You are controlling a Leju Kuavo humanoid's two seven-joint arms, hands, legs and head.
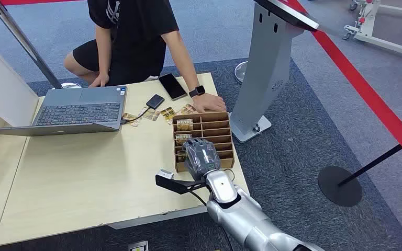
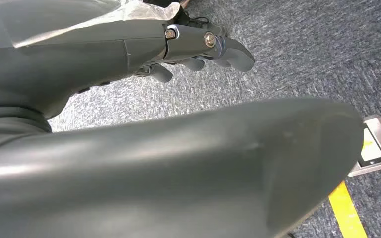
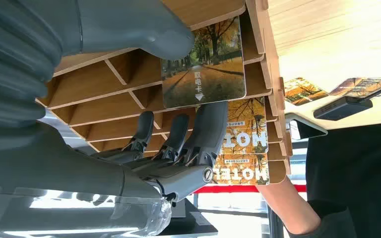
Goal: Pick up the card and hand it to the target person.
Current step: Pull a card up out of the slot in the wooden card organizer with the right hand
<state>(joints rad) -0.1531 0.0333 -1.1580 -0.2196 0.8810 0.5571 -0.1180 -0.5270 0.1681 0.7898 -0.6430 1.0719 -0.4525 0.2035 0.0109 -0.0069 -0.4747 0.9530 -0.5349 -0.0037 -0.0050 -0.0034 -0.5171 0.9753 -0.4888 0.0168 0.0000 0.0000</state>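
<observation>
Wooden rack (image 1: 217,124) on desk, right hand (image 1: 201,156) pinching card (image 3: 204,64), lower slots hidden

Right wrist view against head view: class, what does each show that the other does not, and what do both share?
The right wrist view alone: the autumn-scene card held between the right hand's thumb and fingers, and HOTEL cards close up.

The head view alone: the laptop, the whole table, and the grey stand.

Both: the right hand, the wooden card rack, and the person's arm beside it.
</observation>
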